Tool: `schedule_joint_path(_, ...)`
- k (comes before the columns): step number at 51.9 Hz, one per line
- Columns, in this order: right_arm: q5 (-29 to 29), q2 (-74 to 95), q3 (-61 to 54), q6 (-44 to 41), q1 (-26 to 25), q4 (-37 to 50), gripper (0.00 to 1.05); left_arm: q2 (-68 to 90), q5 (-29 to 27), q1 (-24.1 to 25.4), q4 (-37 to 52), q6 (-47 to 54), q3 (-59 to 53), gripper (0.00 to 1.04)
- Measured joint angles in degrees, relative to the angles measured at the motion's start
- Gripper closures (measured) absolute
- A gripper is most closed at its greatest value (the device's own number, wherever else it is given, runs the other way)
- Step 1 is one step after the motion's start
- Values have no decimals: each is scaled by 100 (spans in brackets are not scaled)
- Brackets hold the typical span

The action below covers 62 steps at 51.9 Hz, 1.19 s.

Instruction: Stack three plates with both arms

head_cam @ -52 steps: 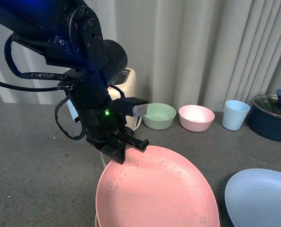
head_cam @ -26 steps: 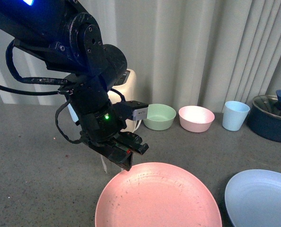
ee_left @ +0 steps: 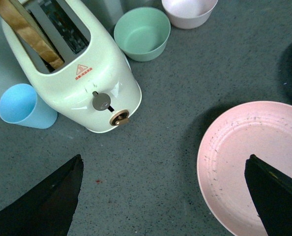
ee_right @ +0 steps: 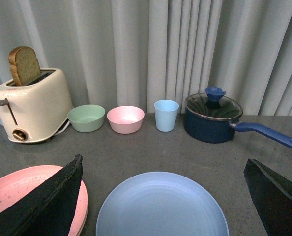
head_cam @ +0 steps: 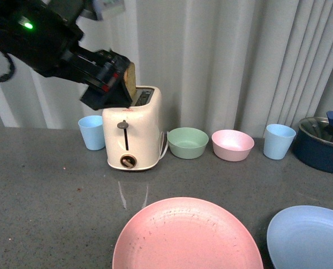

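The pink plate point(head_cam: 186, 235) lies flat at the front centre of the table; it also shows in the left wrist view point(ee_left: 254, 157) and the right wrist view point(ee_right: 18, 191). The light blue plate point(head_cam: 309, 238) lies to its right, apart from it, and fills the near part of the right wrist view point(ee_right: 160, 206). The cream-beige plate is not visible. My left gripper point(head_cam: 107, 84) is open and empty, raised high at the upper left near the toaster; its fingers point(ee_left: 52, 201) frame bare table and the pink plate's edge. My right gripper point(ee_right: 160, 196) is open and empty above the blue plate.
A cream toaster point(head_cam: 133, 134) with a bread slice stands at the back. Beside it stand a blue cup point(head_cam: 92, 131), a green bowl point(head_cam: 188, 140), a pink bowl point(head_cam: 232, 144), another blue cup point(head_cam: 279, 140) and a navy lidded pot point(head_cam: 326, 140). Curtains hang behind.
My left gripper has let go of the pink plate's rim and risen up and to the left. The pink plate, tilted before, now lies flat.
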Motion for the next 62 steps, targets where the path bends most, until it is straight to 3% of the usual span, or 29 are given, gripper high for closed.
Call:
schedule_joint_path(9, 2, 0, 0, 0, 0, 0, 7, -1434, 256, 168, 317, 127, -1147, 7)
schedule_joint_path(12, 2, 0, 0, 0, 0, 0, 7, -1930, -420, 125, 1108, -184, -1720, 13)
schedule_joint_path(15, 0, 0, 0, 0, 0, 0, 7, -2524, -1508, 164, 2673, -914, -2621, 23)
schedule_joint_path(18, 2, 0, 0, 0, 0, 0, 7, -3029, -2057, 258, 3829, -1663, -3421, 34)
schedule_joint_path(24, 15, 0, 0, 0, 0, 0, 7, -3574, -2118, 466, 4784, -2251, -4395, 54)
schedule_joint_path(38, 9, 0, 0, 0, 0, 0, 7, -4319, -1803, 695, 5187, -2533, -5783, 102)
schedule_joint_path(47, 2, 0, 0, 0, 0, 0, 7, -5010, -1386, 1189, 5217, -2601, -6511, 101)
schedule_joint_path(62, 4, 0, 0, 0, 0, 0, 7, -6076, -1344, 1202, 4793, -2612, -7132, 101)
